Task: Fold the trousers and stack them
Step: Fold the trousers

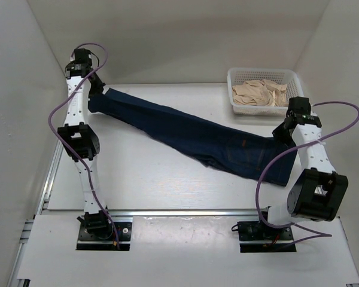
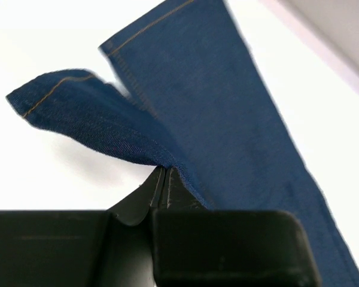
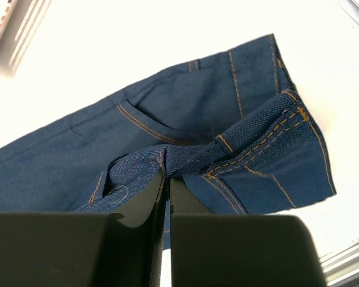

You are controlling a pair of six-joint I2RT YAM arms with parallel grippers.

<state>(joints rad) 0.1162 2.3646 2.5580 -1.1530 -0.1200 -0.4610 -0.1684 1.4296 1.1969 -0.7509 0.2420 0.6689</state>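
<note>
Clenching the left tool on a pinch of denim near one leg hem of the trousers, at the far left of the white bench. Holding that hem raised in a curled flap, tan stitching showing along its edge, with the second leg hem lying flat just beside it. Clenching the right tool on bunched cloth at the waistband end, near the right edge of the bench, close to a curved pocket seam and a belt loop sewn in orange-tan thread. Holding the dark navy jeans drawn out in a long diagonal between the two tools, from far left to near right, legs lying together and narrow at the left, widening toward the hips. Showing soft wrinkles around the seat and a small tan mark near the waist end. Held up off the bench along most of the length. Standing at the far right corner, just behind the right arm: a white slotted basket holding crumpled beige cloth.
</note>
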